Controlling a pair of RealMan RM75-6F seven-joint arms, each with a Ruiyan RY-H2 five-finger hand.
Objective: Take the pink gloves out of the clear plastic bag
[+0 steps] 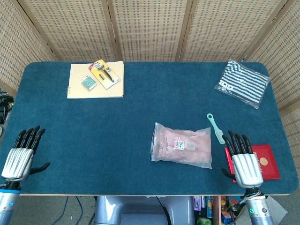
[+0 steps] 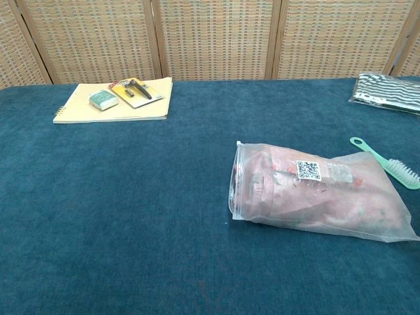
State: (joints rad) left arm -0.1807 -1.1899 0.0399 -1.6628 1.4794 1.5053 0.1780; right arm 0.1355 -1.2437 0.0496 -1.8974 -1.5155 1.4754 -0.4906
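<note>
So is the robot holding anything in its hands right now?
No. The left hand and right hand hold nothing, fingers apart; the clear plastic bag lies untouched.

A yellow notebook (image 1: 95,80) lies far back on the left of the blue table (image 1: 117,140). On it sit a small green eraser (image 1: 88,83) and a packaged razor. Far right is a striped cloth in a bag (image 1: 242,83). A green brush (image 1: 216,128) and a red booklet (image 1: 264,161) lie near right.

Striped bag (image 2: 390,92) cut by chest view's right edge; red booklet (image 1: 267,161) partly hidden under right hand (image 1: 246,166)
</note>
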